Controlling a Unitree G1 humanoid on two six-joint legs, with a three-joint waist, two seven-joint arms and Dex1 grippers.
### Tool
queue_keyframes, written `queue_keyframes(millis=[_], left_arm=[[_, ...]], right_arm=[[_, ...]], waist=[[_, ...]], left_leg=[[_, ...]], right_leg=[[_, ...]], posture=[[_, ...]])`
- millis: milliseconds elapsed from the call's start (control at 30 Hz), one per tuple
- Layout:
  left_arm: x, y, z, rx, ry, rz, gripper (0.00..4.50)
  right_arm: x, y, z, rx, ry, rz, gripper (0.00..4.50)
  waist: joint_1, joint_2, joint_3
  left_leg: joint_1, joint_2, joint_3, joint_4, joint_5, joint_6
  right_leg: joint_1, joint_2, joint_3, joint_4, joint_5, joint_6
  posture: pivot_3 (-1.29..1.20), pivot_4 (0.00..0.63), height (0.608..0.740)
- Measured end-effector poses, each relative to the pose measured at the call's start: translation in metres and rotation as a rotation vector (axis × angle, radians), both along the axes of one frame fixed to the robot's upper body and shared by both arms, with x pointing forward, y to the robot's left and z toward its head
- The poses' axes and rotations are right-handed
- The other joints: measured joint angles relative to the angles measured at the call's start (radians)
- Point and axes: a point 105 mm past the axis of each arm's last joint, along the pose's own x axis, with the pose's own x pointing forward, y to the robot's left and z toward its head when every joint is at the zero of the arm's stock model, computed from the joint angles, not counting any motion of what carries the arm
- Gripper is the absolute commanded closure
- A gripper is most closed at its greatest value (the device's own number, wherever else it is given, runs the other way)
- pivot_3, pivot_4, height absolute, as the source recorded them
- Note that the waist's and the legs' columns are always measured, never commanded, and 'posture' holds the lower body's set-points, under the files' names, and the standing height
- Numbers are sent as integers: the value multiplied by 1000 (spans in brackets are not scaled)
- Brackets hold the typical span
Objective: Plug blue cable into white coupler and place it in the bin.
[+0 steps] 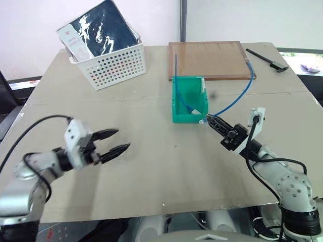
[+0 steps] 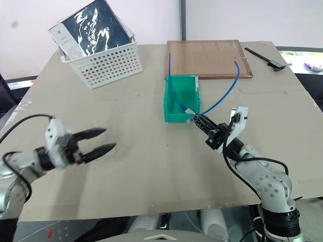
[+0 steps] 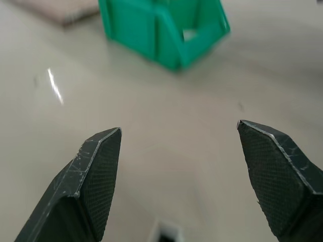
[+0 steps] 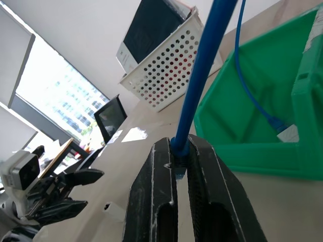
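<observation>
My right gripper (image 1: 209, 120) is shut on the blue cable (image 4: 202, 65) just beside the front right corner of the green bin (image 1: 189, 119). From the fingertips the cable arcs up and away to the right (image 1: 232, 104), its far end free in the air. My left gripper (image 1: 122, 139) hangs open and empty over the table at the left, well clear of the bin. Just in front of its fingers, on the table, lies the white coupler (image 3: 164, 233), a tiny white piece with a dark opening, which the right wrist view (image 4: 113, 212) also shows.
Another thin blue cable (image 1: 184, 103) stands in the bin with a whitish piece at its lower end. A white perforated basket (image 1: 113, 65) holding a dark packet sits far left. A wooden board (image 1: 212, 60) lies behind the bin, with a black tool (image 1: 267, 59) beside it.
</observation>
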Motion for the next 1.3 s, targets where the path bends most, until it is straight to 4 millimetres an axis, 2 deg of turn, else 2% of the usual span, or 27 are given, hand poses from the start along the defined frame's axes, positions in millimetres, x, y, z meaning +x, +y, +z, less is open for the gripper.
queue_keyframes(millis=[200,367,800,900,1000,1067,1100,1233,1300], left_arm=[[-8,21,-20,43,31,20,751],[1,30,-34,100,33,14,751],[33,21,-52,189,21,-123,751],[37,19,-53,198,6,-140,1532],[39,17,-53,200,-5,-157,3081],[40,18,-53,200,-10,-162,3937],[40,17,-53,202,-13,-169,4176],[38,12,-54,197,-13,-199,4170],[38,2,-53,181,-8,-230,4170]], right_arm=[[-1,3,-1,-15,-9,28,4500],[-2,3,-4,-29,-3,30,4500],[-6,-1,-5,-37,1,4,4500],[-7,-2,-5,-40,-1,-2,4500],[-8,-2,-5,-45,0,-10,4500],[-9,-3,-5,-50,3,-13,4500],[-9,-4,-6,-53,3,-14,4500],[-10,-7,-7,-97,-18,-27,4500],[-10,-11,-7,-140,-50,-31,4500]], waist=[[18,-1,0],[17,-1,0],[15,-1,0],[15,-1,0],[15,-1,-1],[15,-1,-1],[15,-1,-1],[15,-1,-1],[18,-1,0]], left_leg=[[0,0,0,0,0,0],[0,0,0,0,0,0],[0,0,1,-1,0,0],[0,0,1,-1,0,0],[0,0,1,-1,0,0],[0,0,1,-1,0,0],[0,0,1,-1,0,0],[0,0,2,-1,0,0],[0,0,1,0,0,0]], right_leg=[[0,0,0,0,0,-1],[0,0,0,0,0,-1],[-1,-1,0,-1,2,3],[-1,-1,0,0,2,3],[-1,-1,0,0,2,3],[-1,-1,0,0,2,3],[-1,-1,0,0,2,3],[-1,-1,0,0,2,3],[0,-2,0,0,2,3]], posture=[[0,150,740],[0,150,740],[0,150,740],[0,150,740],[0,150,740],[0,150,740],[0,150,740],[0,150,740],[0,150,740]])
